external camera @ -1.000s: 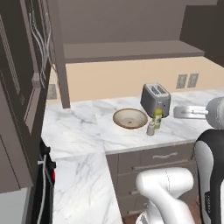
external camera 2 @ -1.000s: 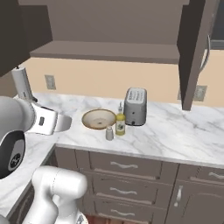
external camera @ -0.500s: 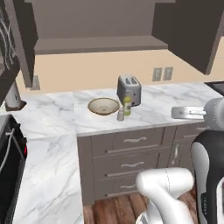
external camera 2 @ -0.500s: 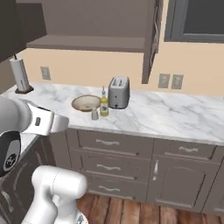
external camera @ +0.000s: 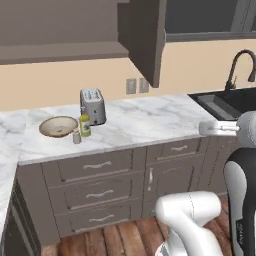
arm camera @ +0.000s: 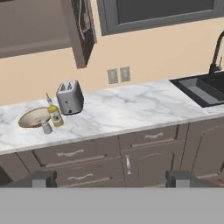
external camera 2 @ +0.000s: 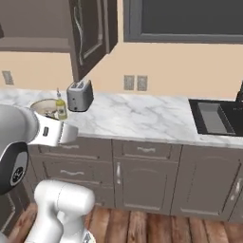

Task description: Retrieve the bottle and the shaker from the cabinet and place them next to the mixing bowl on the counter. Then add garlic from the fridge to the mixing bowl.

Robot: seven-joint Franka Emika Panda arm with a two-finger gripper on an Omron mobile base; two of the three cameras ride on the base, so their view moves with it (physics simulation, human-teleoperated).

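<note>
The whole outlook has swung since a second ago: the base has driven and turned, so the corner of the white, grey-veined marble desk (external camera: 140, 122) that sat close in front now lies off to the side, and a black sink with a dark curved tap (external camera: 235, 97) has come into sight. Nothing on the desk itself has shifted. The slim yellow-olive oil bottle (arm camera: 54, 114) and the small pale grey shaker (arm camera: 46, 127) stand just beside the shallow tan-rimmed mixing bowl (arm camera: 33, 118), with the boxy silver toaster (arm camera: 70, 97) behind them, all far ahead of the hand and to its left.

The hand (arm camera: 111, 179) is spread wide and carries nothing, its dark fingertips (arm camera: 41, 178) well apart.

To my eye the cabinet part is done, and this turn looks like the robot heading off for the garlic in the fridge.
</note>
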